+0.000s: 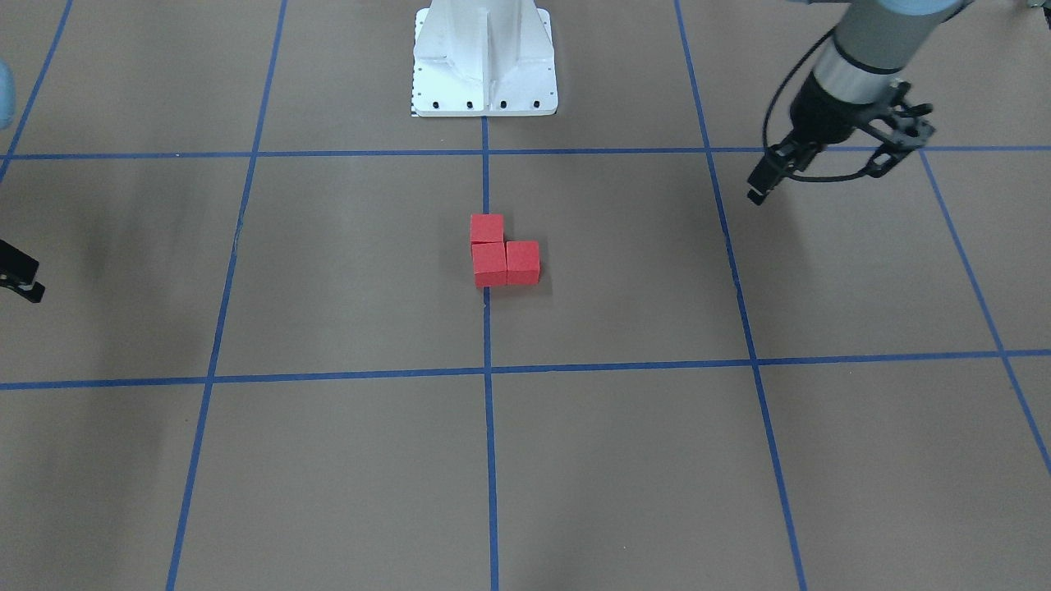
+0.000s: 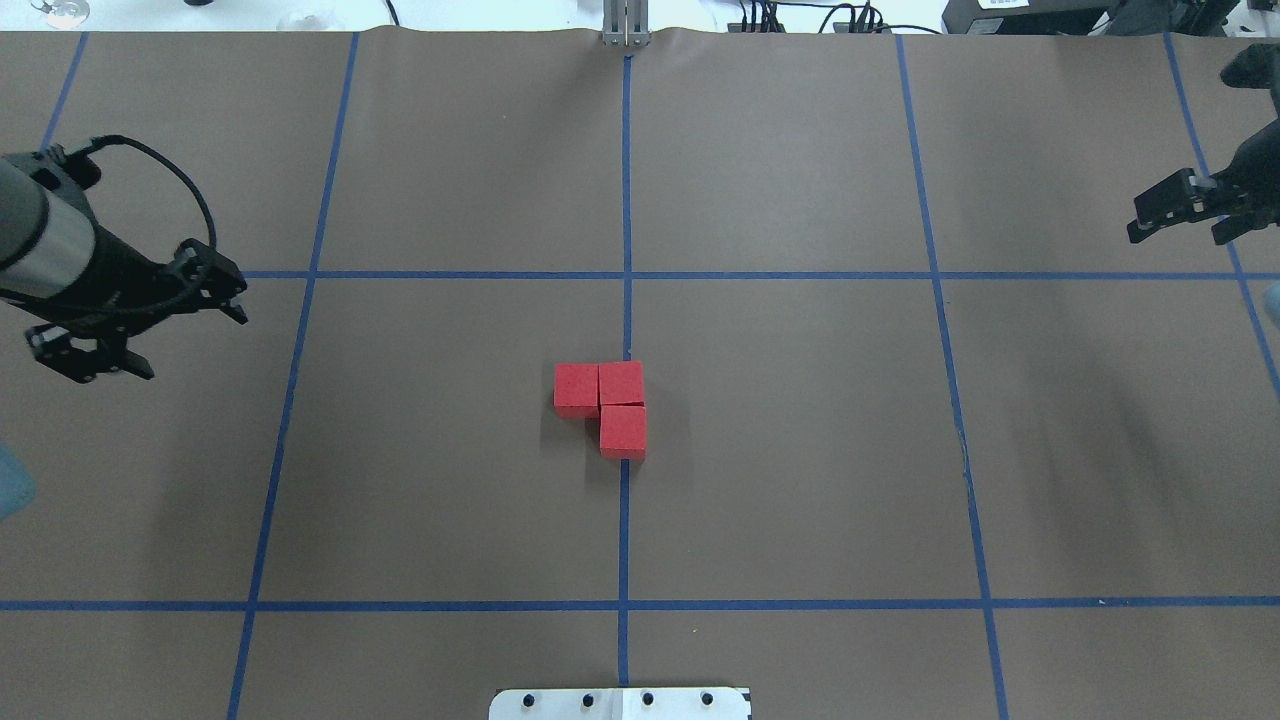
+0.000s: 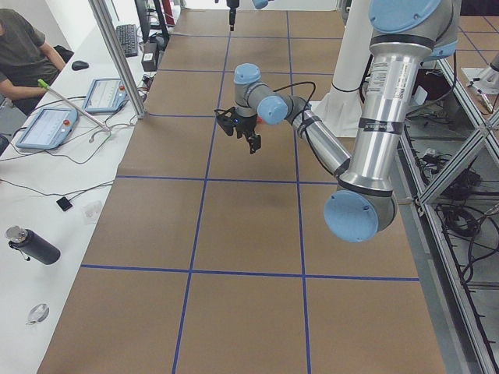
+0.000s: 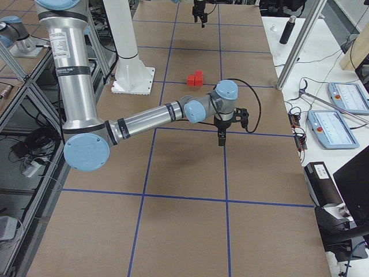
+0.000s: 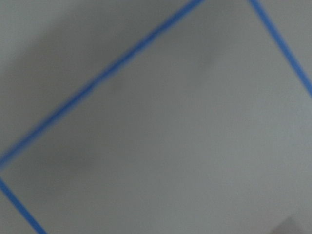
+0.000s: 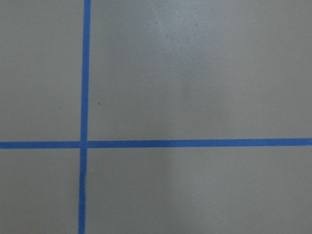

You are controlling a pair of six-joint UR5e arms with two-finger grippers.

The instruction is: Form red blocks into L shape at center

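**Q:** Front-facing view: where is the workpiece?

**A:** The three red blocks (image 1: 502, 253) sit touching in an L at the middle of the worktop (image 1: 328, 460), on the centre tape line (image 1: 490, 460). The left gripper (image 1: 825, 168) hovers well apart, toward the right edge, fingers spread wide and empty.

**Q:** Overhead view?

**A:** The right gripper (image 2: 1190, 220) hangs by the right edge, fingers apart, holding nothing.

**Q:** Side views?

**A:** The right-end view shows the L beyond the near arm. The left-end view shows only a bit of it behind the near gripper.

**Q:** Wrist views?

**A:** Paper and tape only (the left one is blurred).

**Q:** Failure modes?

**A:** The L looks complete. A low arm sweep across the middle would likely knock a loose cube and open a gap.
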